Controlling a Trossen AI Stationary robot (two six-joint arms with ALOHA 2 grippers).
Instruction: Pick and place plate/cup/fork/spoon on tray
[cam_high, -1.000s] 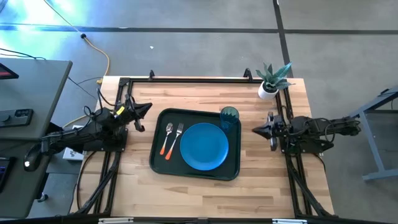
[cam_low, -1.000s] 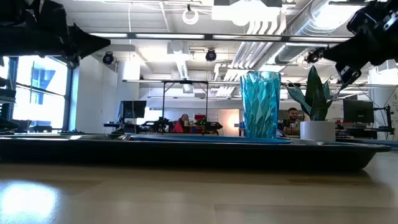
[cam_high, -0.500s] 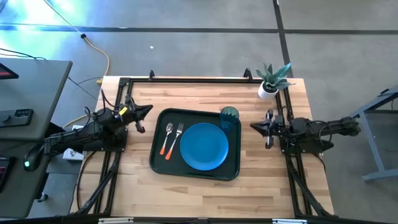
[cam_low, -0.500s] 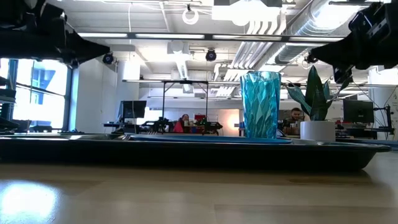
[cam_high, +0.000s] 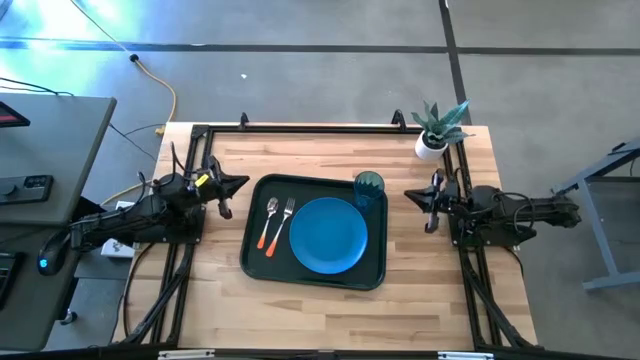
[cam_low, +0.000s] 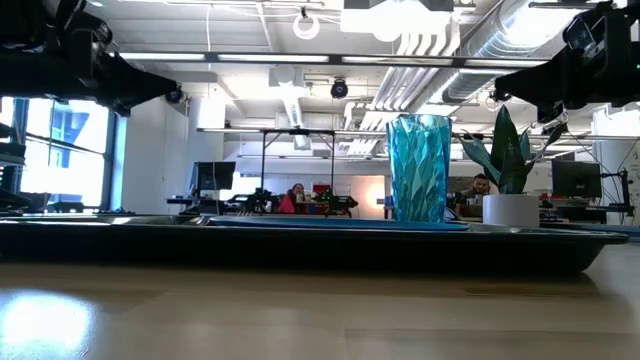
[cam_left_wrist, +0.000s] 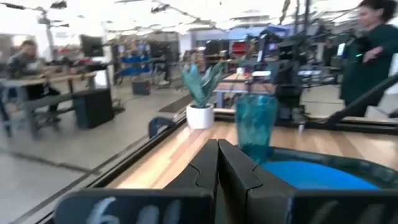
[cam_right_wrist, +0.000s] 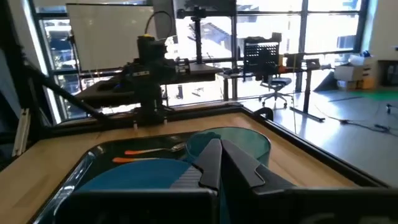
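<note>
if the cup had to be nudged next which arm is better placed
Right, probably. The cup stands in the tray's corner nearest the right claw, which hovers shut just off that edge. The left claw, also shut, sits across the tray beside the spoon and fork.

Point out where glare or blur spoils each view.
High view: blue-white glare on the floor, table evenly lit. Low view: bright patch on the table, arms backlit black. Left wrist view: soft throughout, cup included. Right wrist view: own fingers blurred, windows bright.
</note>
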